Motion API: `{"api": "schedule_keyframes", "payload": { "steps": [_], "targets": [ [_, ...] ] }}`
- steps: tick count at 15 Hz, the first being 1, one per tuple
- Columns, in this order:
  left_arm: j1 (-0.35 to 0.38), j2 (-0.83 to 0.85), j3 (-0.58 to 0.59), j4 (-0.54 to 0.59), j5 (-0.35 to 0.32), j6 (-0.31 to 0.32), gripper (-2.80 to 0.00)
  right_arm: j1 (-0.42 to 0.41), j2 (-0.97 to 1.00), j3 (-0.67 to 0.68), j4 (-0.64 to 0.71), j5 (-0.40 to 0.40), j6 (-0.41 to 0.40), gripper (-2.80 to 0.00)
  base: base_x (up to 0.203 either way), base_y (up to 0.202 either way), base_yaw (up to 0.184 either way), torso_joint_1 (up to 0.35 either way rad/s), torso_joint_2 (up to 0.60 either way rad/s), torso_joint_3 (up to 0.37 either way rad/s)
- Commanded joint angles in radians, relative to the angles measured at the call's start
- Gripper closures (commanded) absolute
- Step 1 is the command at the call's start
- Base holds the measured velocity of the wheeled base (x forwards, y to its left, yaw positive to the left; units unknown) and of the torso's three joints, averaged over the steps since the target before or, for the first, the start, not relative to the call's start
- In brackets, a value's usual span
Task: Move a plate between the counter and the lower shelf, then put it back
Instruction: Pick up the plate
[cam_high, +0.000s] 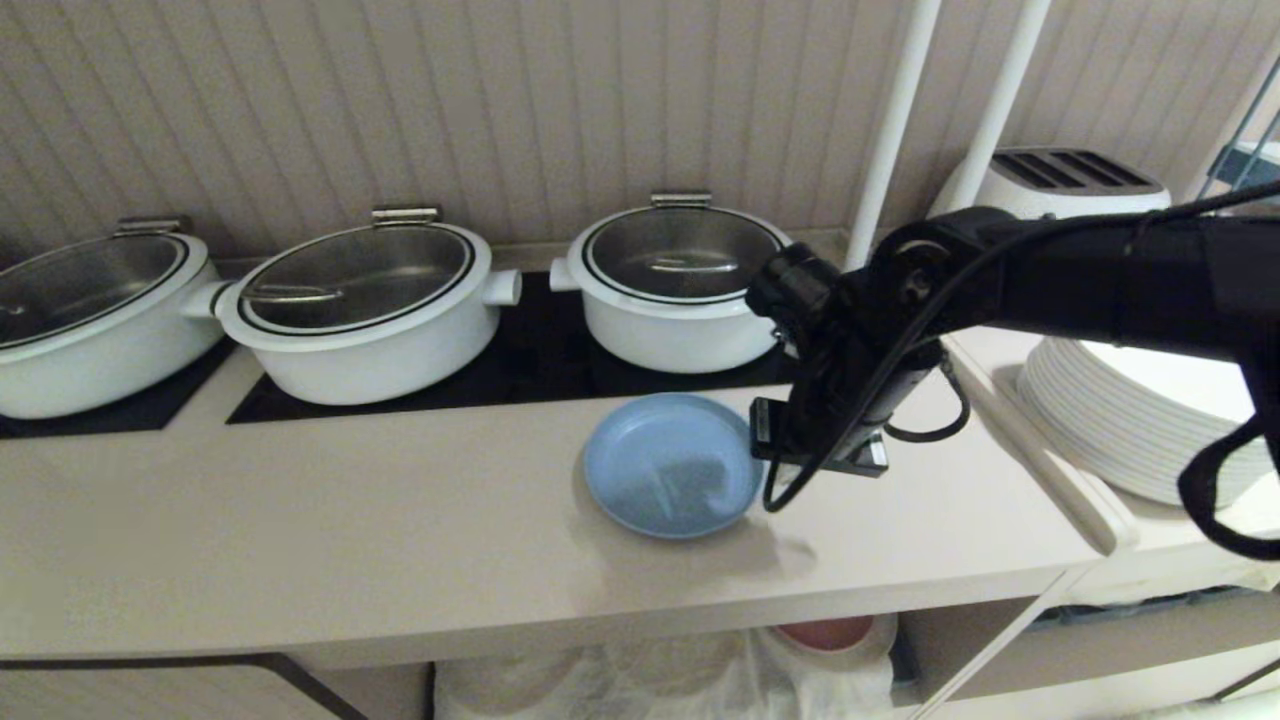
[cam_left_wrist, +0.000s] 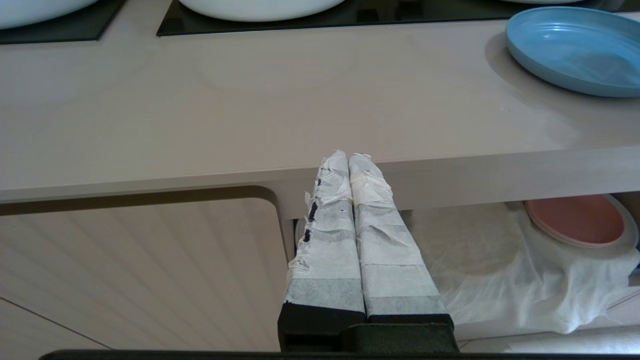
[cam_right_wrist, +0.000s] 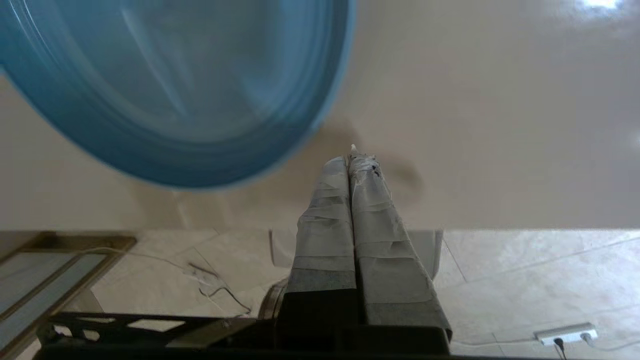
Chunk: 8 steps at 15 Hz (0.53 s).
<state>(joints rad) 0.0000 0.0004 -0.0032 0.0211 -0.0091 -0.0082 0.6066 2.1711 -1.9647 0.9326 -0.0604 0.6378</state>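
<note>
The light-blue plate (cam_high: 672, 465) lies flat on the pale counter (cam_high: 350, 540), just in front of the black hob. My right arm (cam_high: 1000, 280) reaches in from the right, its wrist hanging close beside the plate's right edge. In the right wrist view my right gripper (cam_right_wrist: 351, 155) is shut and empty over bare counter (cam_right_wrist: 500, 125), a short way off the plate's (cam_right_wrist: 165, 90) rim. My left gripper (cam_left_wrist: 348, 156) is shut, empty and parked in front of the counter's front edge (cam_left_wrist: 500, 170). The lower shelf (cam_left_wrist: 475, 260) with its wrinkled white cloth shows under the counter.
Three white pots with glass lids (cam_high: 365, 310) stand on the hob behind the plate. A pink plate (cam_left_wrist: 575, 220) sits on the cloth in the shelf. Stacked white plates (cam_high: 1140, 410) and a toaster (cam_high: 1060, 185) are on the right ledge, past two white poles (cam_high: 890, 150).
</note>
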Motion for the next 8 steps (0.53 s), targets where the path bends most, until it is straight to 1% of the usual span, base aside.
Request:
{"api": "schedule_keyframes", "payload": {
  "steps": [1, 6, 8],
  "targets": [
    [0.0, 0.0, 0.0, 0.0, 0.0, 0.001, 0.0, 0.002, 0.009, 0.0, -0.01, -0.001, 0.002, 0.0, 0.0, 0.0, 0.0, 0.0, 0.0, 0.0],
    [0.0, 0.0, 0.0, 0.0, 0.0, 0.0, 0.0, -0.001, 0.015, 0.0, -0.026, -0.007, -0.007, 0.0, 0.0, 0.0, 0.0, 0.0, 0.0, 0.0],
    [0.0, 0.0, 0.0, 0.0, 0.0, -0.001, 0.0, -0.002, 0.015, 0.0, -0.037, -0.007, -0.025, 0.0, 0.0, 0.0, 0.0, 0.0, 0.0, 0.0]
  ]
}}
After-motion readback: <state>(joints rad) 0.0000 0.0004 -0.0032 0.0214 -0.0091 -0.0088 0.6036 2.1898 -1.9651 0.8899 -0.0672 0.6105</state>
